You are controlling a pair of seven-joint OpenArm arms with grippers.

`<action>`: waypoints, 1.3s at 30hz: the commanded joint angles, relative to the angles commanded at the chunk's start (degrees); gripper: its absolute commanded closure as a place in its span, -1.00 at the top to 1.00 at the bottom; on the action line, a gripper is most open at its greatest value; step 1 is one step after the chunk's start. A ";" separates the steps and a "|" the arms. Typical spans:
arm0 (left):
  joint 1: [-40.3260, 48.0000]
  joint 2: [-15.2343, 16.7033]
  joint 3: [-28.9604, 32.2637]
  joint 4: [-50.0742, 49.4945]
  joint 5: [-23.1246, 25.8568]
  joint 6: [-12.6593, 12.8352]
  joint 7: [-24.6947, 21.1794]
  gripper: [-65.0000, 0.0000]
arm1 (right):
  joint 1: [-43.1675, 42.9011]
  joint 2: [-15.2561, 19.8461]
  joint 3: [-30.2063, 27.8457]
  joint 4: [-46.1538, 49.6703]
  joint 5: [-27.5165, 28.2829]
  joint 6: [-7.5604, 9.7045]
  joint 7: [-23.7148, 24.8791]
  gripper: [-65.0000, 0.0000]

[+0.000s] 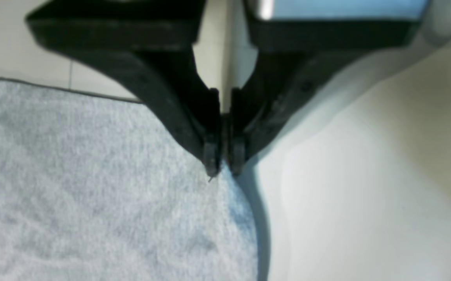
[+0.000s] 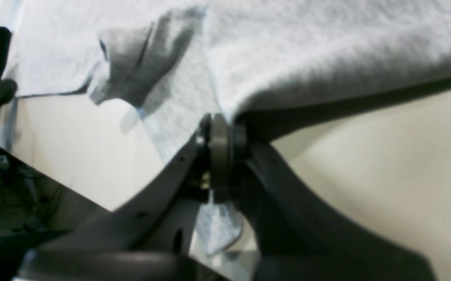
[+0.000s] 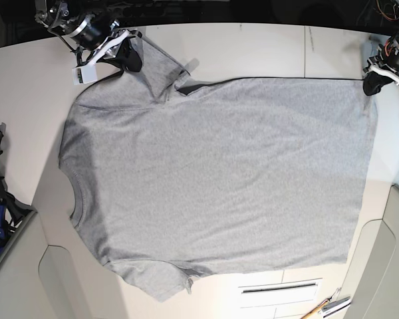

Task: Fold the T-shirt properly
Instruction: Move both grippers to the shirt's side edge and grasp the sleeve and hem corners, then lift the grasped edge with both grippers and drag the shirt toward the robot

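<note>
Both claws grip the T-shirt (image 3: 219, 179) at the table's (image 3: 266, 46) far edge: right gripper (image 2: 219, 128) pinching a sleeve, left gripper (image 1: 224, 171) the hem corner. Uneven lifting risks a slipped, skewed fold.

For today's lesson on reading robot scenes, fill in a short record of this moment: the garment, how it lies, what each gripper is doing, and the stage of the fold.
garment: grey T-shirt, no print showing
lay: spread flat on the white table, neck toward the base view's left
left gripper: fingers shut, pinching a hem corner
right gripper: shut on the far sleeve, cloth bunched and lifted there
fold stage: no fold made yet
other items: tools at the table's near edge
</note>
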 joint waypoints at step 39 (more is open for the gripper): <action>-19.87 -0.15 -1.07 0.94 18.43 0.00 -7.13 -1.00 | 24.70 0.15 9.44 1.03 -3.28 5.11 -6.58 -1.00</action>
